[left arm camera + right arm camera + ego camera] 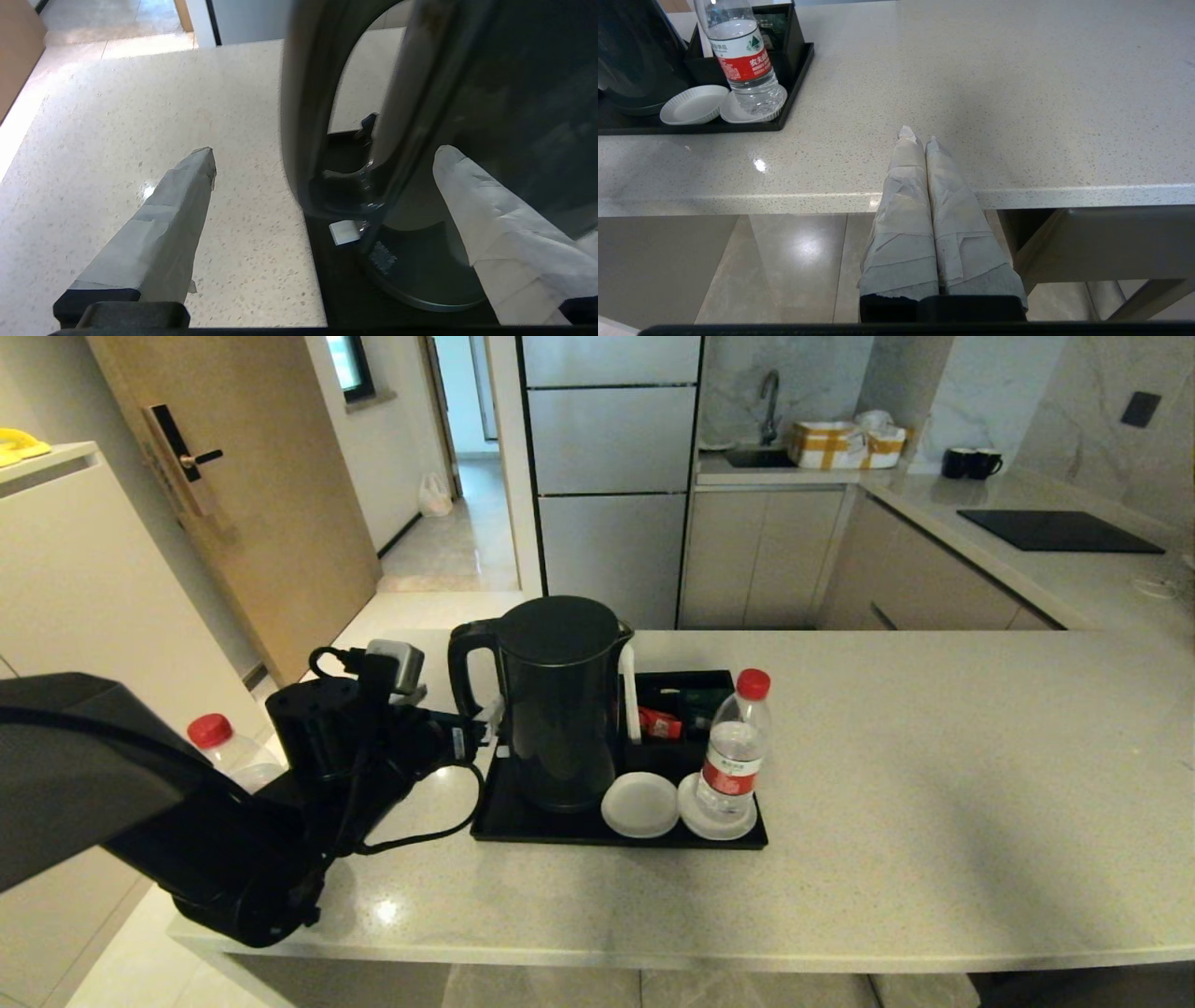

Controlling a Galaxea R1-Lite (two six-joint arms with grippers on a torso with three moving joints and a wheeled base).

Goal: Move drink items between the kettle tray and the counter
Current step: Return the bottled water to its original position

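Left hand [322, 161] spread wide astride the kettle [560, 700] handle, gripping nothing.
The kettle stands on the tray [523, 826] on the bench [934, 784]; it looks rigid, smooth and likely heavy, so the loop handle is the place to grip.

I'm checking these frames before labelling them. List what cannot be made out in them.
- Second water bottle: in the head view only its red cap and shoulder show; the left arm hides the rest.
- Left gripper: the head view hides its fingers behind the wrist and the kettle.
- Sachet box: contents too small to read.
- Kettle lid: cut off in both wrist views.
- Right gripper: outside the head view.
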